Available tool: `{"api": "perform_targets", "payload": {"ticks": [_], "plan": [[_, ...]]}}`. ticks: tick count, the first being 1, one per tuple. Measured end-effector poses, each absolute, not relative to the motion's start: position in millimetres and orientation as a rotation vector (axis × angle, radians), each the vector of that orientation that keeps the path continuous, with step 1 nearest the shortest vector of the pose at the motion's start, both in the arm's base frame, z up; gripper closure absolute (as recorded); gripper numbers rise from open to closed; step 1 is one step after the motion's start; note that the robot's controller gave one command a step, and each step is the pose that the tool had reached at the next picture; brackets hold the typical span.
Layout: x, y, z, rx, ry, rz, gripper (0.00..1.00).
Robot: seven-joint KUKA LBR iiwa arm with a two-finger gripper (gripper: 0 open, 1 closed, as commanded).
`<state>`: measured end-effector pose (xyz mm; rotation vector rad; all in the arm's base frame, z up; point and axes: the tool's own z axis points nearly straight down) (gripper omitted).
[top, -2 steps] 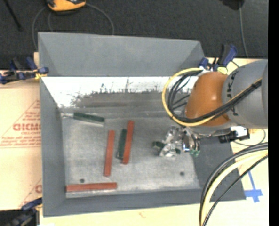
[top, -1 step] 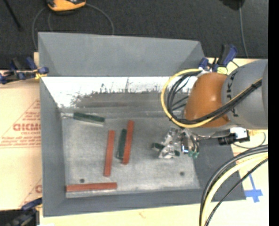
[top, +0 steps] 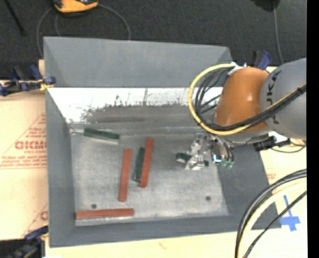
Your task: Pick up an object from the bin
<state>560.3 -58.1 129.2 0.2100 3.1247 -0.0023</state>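
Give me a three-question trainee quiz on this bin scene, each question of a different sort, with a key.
1. What colour is the long stick lying along the near edge of the floor of the bin?
2. True or false: the gripper is over the right part of the bin's floor, to the right of all the long sticks.
3. The green stick in the middle of the floor lies: A) between two red sticks; B) on the bin's rim; C) straight under the gripper.

Key: 1 red; 2 true; 3 A.
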Motion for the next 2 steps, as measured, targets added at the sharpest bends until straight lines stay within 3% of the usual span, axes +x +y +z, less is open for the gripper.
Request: {"api": "perform_targets", "payload": {"ticks": [1, 2], "plan": [[564.1, -60, 114, 0.145, 3.128, -0.002, 1.00], [561.9, -57, 159, 0.202, 3.127, -0.001, 1.00]]}}
